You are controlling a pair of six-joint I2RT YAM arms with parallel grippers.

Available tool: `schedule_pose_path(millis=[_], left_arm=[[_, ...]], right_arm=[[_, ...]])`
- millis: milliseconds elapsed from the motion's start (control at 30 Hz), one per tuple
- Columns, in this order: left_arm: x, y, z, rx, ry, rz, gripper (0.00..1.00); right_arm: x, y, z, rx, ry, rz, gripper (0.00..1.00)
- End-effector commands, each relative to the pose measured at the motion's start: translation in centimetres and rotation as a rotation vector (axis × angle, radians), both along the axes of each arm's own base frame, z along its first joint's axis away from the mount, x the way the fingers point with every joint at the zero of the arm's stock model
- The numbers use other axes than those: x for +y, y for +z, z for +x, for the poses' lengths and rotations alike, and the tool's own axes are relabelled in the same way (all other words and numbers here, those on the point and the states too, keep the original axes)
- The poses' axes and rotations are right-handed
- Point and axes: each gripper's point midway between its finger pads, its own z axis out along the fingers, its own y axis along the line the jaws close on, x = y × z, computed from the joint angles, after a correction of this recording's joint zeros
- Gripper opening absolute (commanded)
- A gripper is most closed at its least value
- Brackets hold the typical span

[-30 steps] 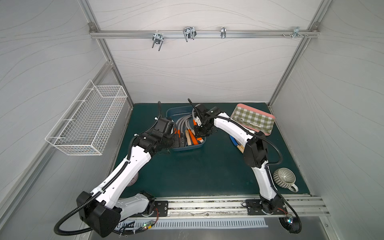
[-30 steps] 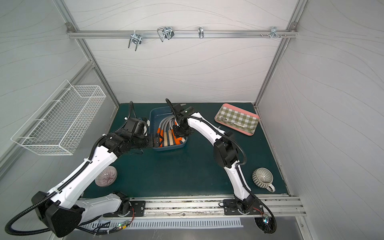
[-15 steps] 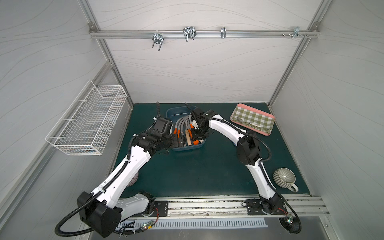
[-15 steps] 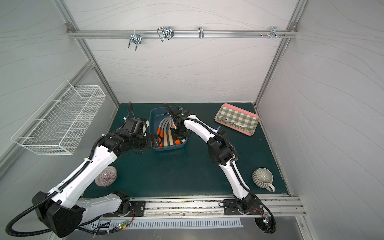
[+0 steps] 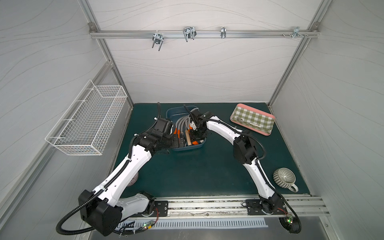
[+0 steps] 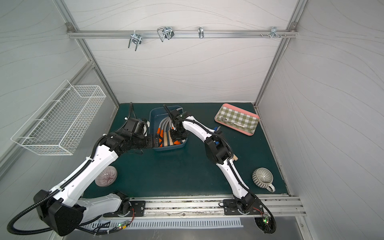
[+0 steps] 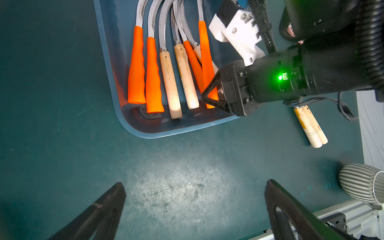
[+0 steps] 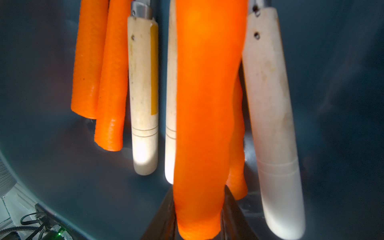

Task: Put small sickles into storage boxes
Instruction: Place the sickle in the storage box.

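While reaching down into the near end of the storage box point(image 5: 188, 148) point(image 6: 168, 149) point(image 7: 178, 127), clamped narrow on an orange-handled sickle point(image 8: 204, 99) point(image 7: 204, 52): right tool point(image 8: 198, 209) point(image 7: 212, 97) point(image 5: 195, 136) point(image 6: 177, 135). Dark fingers point(image 8: 234, 220) pressed on either side of the handle's butt end. Held handle lying along and above the others, grey blade running toward the far end of the box; cannot tell whether touching those underneath.

Around it, inside the box: more small sickles point(image 7: 170, 83) point(image 5: 182, 124) point(image 6: 165, 124), handles toward the near wall, curved grey blades fanned toward the far end. Two orange handles point(image 7: 136, 68) side by side along one long wall, then two pale wooden handles point(image 7: 186, 79), then another orange one and another wooden one partly hidden under the held sickle.

Just beside the box's near corner, above bare desk point(image 5: 197, 172) point(image 6: 176, 172) point(image 7: 176, 187): left tool point(image 7: 195, 199) point(image 5: 180, 141) point(image 6: 156, 140), jaws spread wide, nothing between them.

Out on the desk, past the right arm: two pale wooden sickle handles point(image 7: 310, 126) point(image 6: 234, 158) lying close together outside the box, blades hidden by the arm.

Farther off: green-checked tray point(image 5: 252, 122) point(image 6: 236, 119) by the far right corner, ribbed mug point(image 5: 283, 179) point(image 6: 262, 178) point(image 7: 361, 185) near the front right, ribbed round object point(image 6: 106, 176) under the left arm, white wire basket point(image 5: 89, 124) point(image 6: 60, 126) on the left wall.
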Motion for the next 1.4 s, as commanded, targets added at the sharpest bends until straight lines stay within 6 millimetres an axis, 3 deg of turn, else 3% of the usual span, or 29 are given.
schedule_pose_path(millis=[0, 367, 667, 833, 1100, 1367], left_arm=[[-0.2, 0.1, 0.5, -0.013, 0.000, -0.010, 0.99], [-0.1, 0.1, 0.5, -0.012, -0.001, -0.009, 0.99], [-0.2, 0.2, 0.6, -0.013, -0.005, -0.006, 0.99], [-0.3, 0.3, 0.6, -0.014, -0.007, -0.011, 0.99], [-0.8, 0.5, 0.7, -0.008, -0.010, -0.039, 0.99], [-1.6, 0.6, 0.8, 0.007, -0.009, -0.088, 0.99]], right_arm=[[1.3, 0.0, -1.3, 0.024, 0.042, 0.023, 0.33], [2.7, 1.0, -2.0, 0.015, 0.069, 0.052, 0.33], [2.0, -0.1, -1.6, 0.034, 0.055, 0.032, 0.40], [1.7, 0.6, -1.1, 0.031, 0.039, 0.043, 0.45], [0.7, 3.5, -0.7, 0.006, 0.024, 0.069, 0.59], [-1.4, 6.0, -1.1, -0.016, -0.002, 0.079, 0.87]])
